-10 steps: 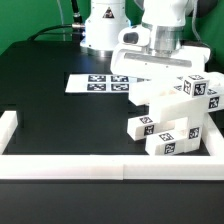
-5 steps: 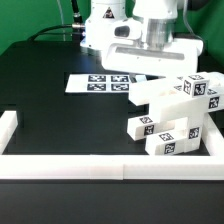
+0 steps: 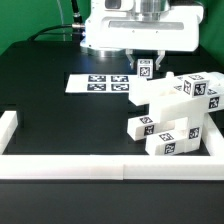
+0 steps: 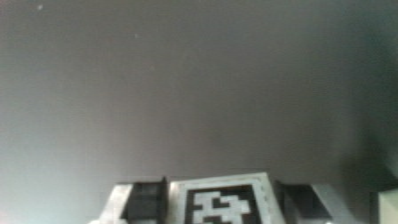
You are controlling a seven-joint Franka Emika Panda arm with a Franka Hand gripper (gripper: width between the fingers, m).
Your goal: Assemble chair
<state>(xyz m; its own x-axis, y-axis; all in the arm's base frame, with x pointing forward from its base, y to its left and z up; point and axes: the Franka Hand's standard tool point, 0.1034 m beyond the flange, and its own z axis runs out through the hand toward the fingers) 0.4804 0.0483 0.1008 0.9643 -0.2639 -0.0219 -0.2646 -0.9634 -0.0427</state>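
Exterior view: claw (image 3: 145, 66) up above table (image 3: 60, 120), pinching small tagged white peg (image 3: 145, 69). Rest of chair parts (image 3: 172, 118), chunky glossy white blocks with square tags, piled at exterior view's right inside low white border wall (image 3: 70, 166). Marker board (image 3: 100, 82) flat behind.

Wrist view: blurry, tagged peg (image 4: 221, 199) between fingers (image 4: 130, 203), matte black table beyond.

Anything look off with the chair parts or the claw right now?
Nothing looks damaged or spilled. The claw holds a small tagged peg above the table. The chair assembly sits bunched at the exterior view's right against the border wall.
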